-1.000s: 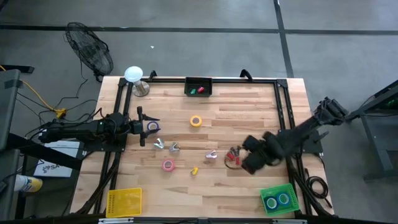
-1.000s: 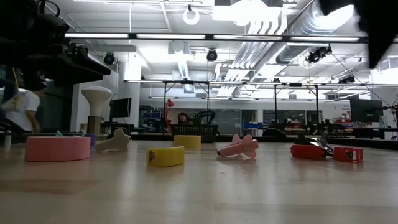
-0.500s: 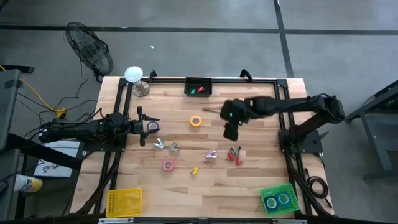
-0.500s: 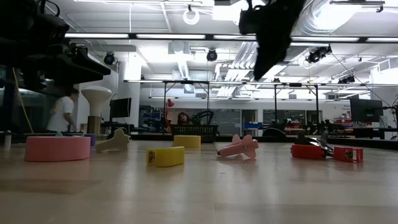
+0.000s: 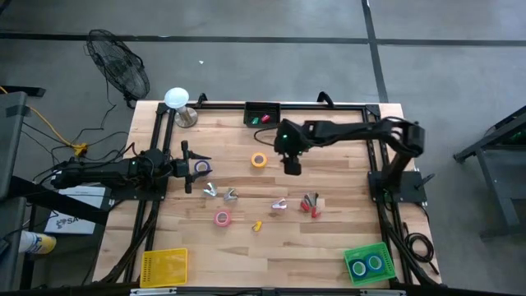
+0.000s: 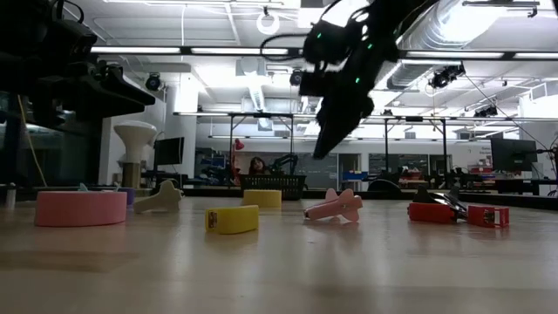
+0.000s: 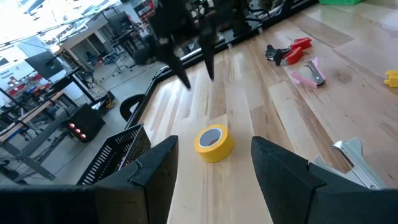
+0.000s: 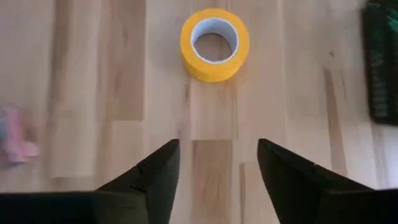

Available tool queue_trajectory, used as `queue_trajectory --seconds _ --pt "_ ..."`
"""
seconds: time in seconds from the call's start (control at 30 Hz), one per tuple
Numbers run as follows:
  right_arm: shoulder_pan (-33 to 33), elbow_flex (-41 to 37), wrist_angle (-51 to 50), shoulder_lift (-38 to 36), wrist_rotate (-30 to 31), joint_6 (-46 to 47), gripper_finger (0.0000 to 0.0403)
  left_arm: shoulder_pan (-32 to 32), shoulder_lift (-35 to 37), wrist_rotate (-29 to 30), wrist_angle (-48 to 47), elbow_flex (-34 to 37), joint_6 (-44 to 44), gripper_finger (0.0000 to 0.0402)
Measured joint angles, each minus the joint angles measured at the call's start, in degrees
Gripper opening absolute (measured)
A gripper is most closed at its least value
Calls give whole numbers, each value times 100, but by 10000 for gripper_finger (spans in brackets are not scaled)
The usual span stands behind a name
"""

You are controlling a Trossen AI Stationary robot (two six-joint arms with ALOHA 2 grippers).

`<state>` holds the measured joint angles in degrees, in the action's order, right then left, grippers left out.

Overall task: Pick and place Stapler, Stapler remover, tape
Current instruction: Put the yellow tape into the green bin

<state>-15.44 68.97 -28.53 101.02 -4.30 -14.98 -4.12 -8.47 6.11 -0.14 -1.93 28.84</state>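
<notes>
A light wooden table (image 5: 337, 238) with a dark frame along its edges. Lying on it: a yellow tape roll (image 5: 260, 159) near the middle, a pink roll (image 5: 222, 218) nearer the front, and a purplish roll (image 5: 202, 167) towards the left. Two silver claw pieces (image 5: 219, 193) sit between them. A small yellow piece (image 5: 256, 225), a pink tool (image 5: 280, 205) and a red tool (image 5: 310, 203) lie right of the pink roll. A black bin (image 5: 262, 115) stands at the back edge, a yellow basket (image 5: 163, 267) and green basket (image 5: 367, 263) at the front corners.

Five tape rolls (image 5: 260, 159), three baskets (image 5: 263, 115).
</notes>
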Motion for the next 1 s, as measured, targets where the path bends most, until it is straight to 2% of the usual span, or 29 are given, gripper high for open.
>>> queue_trajectory --seconds 0.17,0.53,0.8,1.0 --pt "9 627 8 705 225 -511 239 0 0 0 0 0 0 197" --pt "20 2487 -1223 2069 195 -1344 237 2 0 -2 0 -2 0 197" --pt "88 2863 -1315 2353 -290 -1508 236 0 -2 -6 0 0 2 197" --pt "231 2861 -1324 2358 -317 -1530 236 1 0 -7 0 -2 2 197"
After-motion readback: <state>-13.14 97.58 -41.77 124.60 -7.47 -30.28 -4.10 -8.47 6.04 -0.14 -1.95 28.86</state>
